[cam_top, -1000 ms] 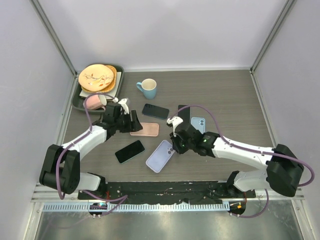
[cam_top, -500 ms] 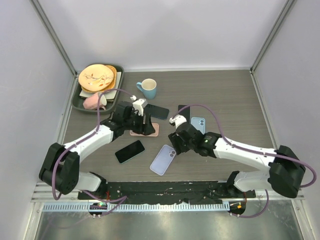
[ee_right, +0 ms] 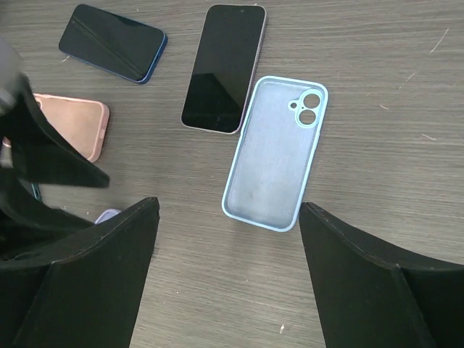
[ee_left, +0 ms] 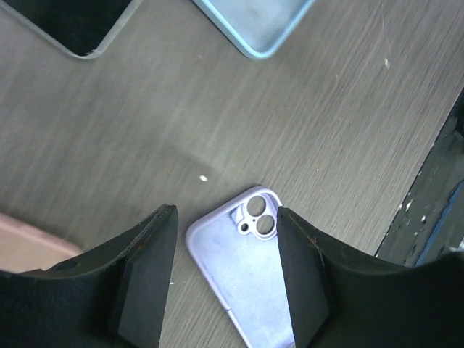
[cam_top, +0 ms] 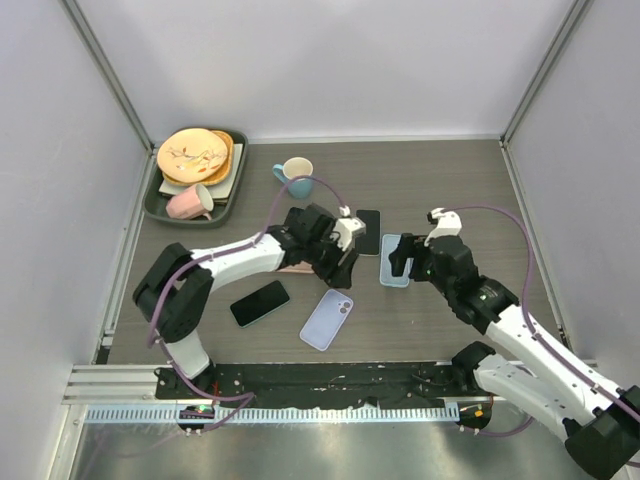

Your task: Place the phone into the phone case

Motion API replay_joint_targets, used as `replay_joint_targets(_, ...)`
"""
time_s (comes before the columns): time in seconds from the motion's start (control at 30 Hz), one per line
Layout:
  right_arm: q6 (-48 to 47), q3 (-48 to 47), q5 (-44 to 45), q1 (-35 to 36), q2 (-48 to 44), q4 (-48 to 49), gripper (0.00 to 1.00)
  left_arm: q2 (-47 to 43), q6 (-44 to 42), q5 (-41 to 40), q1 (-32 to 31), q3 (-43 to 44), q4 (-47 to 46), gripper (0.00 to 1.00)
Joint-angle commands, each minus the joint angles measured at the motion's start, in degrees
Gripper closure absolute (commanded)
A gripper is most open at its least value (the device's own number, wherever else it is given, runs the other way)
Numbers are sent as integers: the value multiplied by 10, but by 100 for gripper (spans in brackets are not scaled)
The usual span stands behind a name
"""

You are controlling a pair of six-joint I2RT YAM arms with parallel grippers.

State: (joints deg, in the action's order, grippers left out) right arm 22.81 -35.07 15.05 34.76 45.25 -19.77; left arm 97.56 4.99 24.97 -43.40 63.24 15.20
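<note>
The light blue phone case [ee_right: 275,152] lies centre frame in the right wrist view, open side up and empty, with the phone [ee_right: 223,69] just beside it at upper left. The right gripper [ee_right: 228,210] and left gripper [ee_left: 226,217] both gape, holding nothing. The lilac case [ee_left: 243,283] below the left seems empty too.

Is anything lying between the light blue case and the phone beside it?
Nothing visible. The phone lies screen up right beside the light blue case, with no object between them, and the case is empty.
</note>
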Motion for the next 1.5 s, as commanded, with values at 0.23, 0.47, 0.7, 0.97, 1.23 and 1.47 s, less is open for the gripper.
replay_joint_targets(0.23, 15, 4, -100, -53, 21, 14, 17, 66, -47, -54, -63, 29, 48, 42)
replay_joint_targets(0.47, 12, 5, -102, -55, 22, 17, 17, 67, -47, -138, -78, 13, 45, 51)
replay_joint_targets(0.7, 17, 7, -88, -57, 8, 16, 18, 97, -47, -202, -101, 29, 64, 71)
replay_joint_targets(0.97, 15, 3, -74, -60, -10, 13, 19, 79, 15, -217, -110, 20, 39, 100)
replay_joint_targets(1.23, 17, -7, -80, -60, 1, 17, 20, 13, 172, -298, -110, 13, 76, 100)
replay_joint_targets(1.47, 18, -4, -94, -60, 17, 35, 20, -60, 382, -357, -110, -76, 85, 100)
